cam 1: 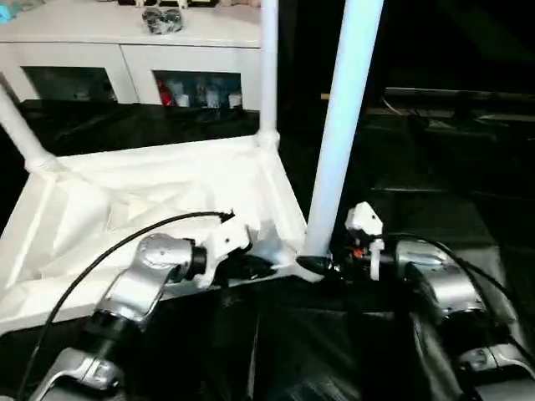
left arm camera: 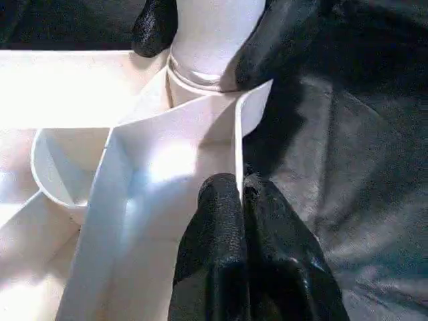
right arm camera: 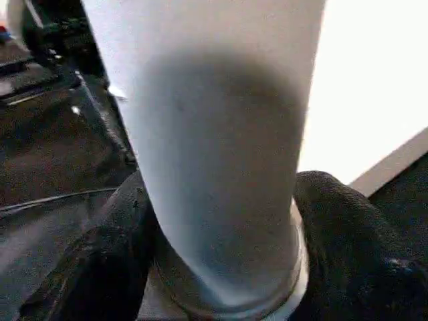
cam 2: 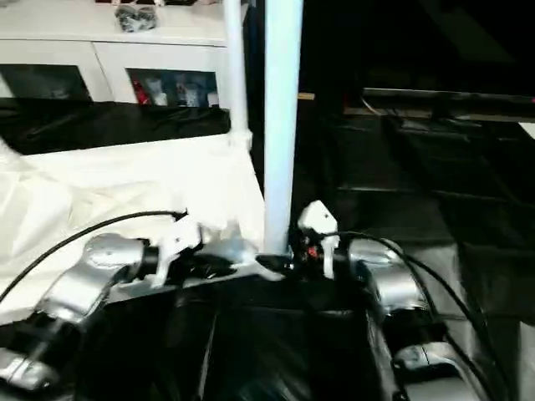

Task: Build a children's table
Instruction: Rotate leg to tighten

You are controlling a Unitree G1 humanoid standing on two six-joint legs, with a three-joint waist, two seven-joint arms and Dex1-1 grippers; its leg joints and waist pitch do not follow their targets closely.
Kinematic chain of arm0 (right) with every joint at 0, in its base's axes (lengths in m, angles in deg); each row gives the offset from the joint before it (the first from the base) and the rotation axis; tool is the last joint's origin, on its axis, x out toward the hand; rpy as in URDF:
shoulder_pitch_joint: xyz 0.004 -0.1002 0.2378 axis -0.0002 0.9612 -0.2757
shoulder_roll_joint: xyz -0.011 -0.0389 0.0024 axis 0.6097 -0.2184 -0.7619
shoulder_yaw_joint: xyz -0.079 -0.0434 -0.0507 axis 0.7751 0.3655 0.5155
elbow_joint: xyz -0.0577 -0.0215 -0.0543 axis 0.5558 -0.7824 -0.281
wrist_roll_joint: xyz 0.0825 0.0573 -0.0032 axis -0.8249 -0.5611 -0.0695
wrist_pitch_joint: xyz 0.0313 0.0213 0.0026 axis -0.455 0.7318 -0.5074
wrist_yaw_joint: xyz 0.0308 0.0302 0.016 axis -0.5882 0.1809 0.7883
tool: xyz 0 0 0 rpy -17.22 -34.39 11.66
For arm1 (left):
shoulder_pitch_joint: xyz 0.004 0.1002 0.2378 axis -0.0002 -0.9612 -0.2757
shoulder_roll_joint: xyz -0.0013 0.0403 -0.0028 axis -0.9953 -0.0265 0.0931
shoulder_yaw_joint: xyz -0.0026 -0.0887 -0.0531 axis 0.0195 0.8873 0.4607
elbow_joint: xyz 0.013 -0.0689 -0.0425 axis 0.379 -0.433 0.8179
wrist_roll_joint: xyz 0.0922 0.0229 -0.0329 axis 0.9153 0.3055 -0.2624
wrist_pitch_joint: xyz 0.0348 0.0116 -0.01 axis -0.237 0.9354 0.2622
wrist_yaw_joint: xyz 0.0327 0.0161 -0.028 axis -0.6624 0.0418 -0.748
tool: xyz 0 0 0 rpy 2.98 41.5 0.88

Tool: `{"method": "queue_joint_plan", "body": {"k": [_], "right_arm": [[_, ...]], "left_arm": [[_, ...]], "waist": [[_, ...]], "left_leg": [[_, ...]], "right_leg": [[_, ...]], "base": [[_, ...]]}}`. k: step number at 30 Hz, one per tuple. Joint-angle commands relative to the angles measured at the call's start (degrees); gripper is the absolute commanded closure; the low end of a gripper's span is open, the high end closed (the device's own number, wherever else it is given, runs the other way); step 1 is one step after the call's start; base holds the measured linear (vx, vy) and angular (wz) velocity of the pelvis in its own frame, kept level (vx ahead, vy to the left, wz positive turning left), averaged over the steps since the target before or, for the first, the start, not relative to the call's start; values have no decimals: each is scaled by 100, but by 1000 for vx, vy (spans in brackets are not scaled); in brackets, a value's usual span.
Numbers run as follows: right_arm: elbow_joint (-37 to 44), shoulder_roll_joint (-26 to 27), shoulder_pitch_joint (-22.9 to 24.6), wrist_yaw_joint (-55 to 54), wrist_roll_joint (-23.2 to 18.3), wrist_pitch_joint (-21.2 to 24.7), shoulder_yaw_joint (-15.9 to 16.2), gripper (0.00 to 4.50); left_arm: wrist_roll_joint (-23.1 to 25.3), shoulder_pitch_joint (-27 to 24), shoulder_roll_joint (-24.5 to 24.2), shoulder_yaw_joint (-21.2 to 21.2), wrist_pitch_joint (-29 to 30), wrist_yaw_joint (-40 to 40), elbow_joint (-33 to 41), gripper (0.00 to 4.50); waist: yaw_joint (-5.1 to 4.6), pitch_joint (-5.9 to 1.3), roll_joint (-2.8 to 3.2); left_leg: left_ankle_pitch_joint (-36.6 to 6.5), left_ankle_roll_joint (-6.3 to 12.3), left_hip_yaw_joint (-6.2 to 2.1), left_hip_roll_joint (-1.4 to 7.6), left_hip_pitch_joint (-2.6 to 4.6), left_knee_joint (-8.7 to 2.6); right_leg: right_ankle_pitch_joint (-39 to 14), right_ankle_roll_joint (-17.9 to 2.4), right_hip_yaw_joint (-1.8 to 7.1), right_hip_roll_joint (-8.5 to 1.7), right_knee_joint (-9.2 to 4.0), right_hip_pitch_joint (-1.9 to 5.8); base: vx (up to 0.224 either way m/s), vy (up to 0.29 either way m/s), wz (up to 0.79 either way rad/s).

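The children's table top (cam 1: 125,200) lies upside down on the black cover, ribbed underside up. Three white legs stand in its corner sockets: one at the far left (cam 1: 21,134), one at the far corner (cam 1: 267,75), one at the near right corner (cam 1: 343,125). My left gripper (left arm camera: 241,194) is shut on the thin rim wall (left arm camera: 235,147) next to that near right socket. My right gripper (right arm camera: 221,267) holds the base of the near right leg (right arm camera: 221,134), one black finger (right arm camera: 100,261) pressed on each side just above the socket collar.
A white glass-door cabinet (cam 1: 125,50) stands behind the work. The black-covered table (cam 1: 418,167) stretches to the right and front. A black cable (cam 1: 109,242) arcs over my left forearm.
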Motion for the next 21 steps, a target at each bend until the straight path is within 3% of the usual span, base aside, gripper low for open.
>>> {"method": "queue_joint_plan", "body": {"k": [1, 4, 10, 14, 16, 17, 21], "right_arm": [[107, -69, 96, 138, 17, 80, 68, 151], [163, -61, 136, 203, 30, 103, 144, 182], [211, -1, 223, 126, 73, 86, 257, 194], [-316, 397, 103, -1319, 481, -20, 127, 194], [-463, 502, 56, -1713, 559, -14, 83, 196], [-724, 778, -51, -2557, 615, 22, -64, 196], [-1013, 1223, -211, -3652, 585, 121, -293, 196]], "left_arm": [[-238, 22, -23, 24, -34, 199, 353, 450], [-252, -15, -74, 28, -17, 231, 385, 450], [-152, 2, -32, 34, -113, -9, 310, 450], [188, 285, 388, 117, -150, -1016, -157, 450], [231, 334, 487, 118, -129, -1175, -211, 450], [316, 443, 726, 81, -60, -1485, -309, 450], [459, 618, 1101, 14, -4, -1995, -496, 450]], "waist": [[24, -329, -26], [24, -327, -28], [19, -330, -34], [-10, -312, -36], [-39, -298, -50], [-46, -301, -44], [-106, -298, -19]], "left_leg": [[-1104, 428, -119, 369, 44, -375], [-1102, 406, -123, 368, 48, -381], [-1083, 381, -123, 362, 47, -376], [-1161, 307, -127, 353, 75, -387], [-1341, 159, -147, 331, 72, -408], [-1310, 124, -156, 336, 64, -417], [-1488, 41, -163, 333, 91, -421]], "right_leg": [[-1237, -1270, 306, -524, -445, 296], [-1315, -1236, 306, -527, -453, 294], [-1325, -1214, 310, -526, -455, 298], [-1428, -1206, 315, -527, -487, 272], [-1907, -1068, 309, -543, -519, 288], [-1971, -1026, 314, -558, -524, 287], [-2090, -946, 323, -551, -553, 255]], "base": [[0, 0, 0], [0, 0, 0], [0, 0, 0], [0, 0, 0], [0, 0, 0], [0, 0, 0], [0, 0, 0]]}}
